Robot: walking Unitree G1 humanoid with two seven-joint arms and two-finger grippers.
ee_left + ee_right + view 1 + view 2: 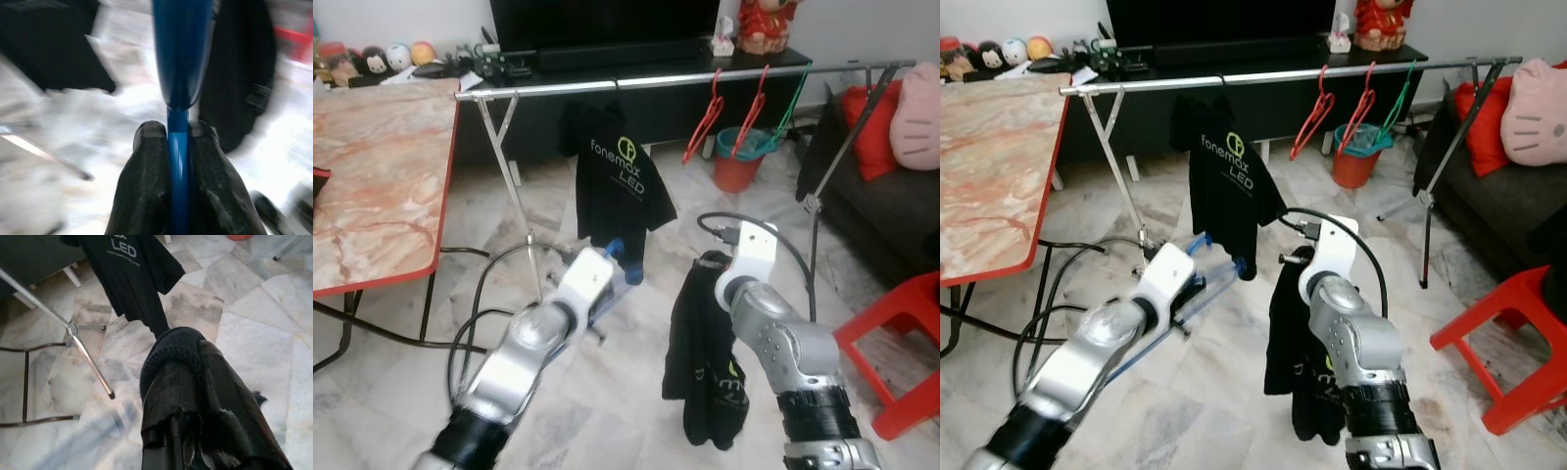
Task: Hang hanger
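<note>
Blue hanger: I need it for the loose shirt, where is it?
The blue hanger is clamped in the left gripper, low before the hung black T-shirt, left of the right gripper's black shirt.

A black shirt [1229, 166] hangs on the long silver rail [1283, 76] near two red hangers [1337, 113], while the left arm holds a blue hanger [1200, 284] low over the floor [1234, 392] and the right arm holds up another black shirt [1298, 352].

The rail [636, 81] is bare between the hung black shirt [615, 176] and the red hangers [705, 117]. Below that gap, open floor [1332, 211]. The marble table [372, 176] crowds the rail's left end, the sofa [1498, 196] its right.
</note>
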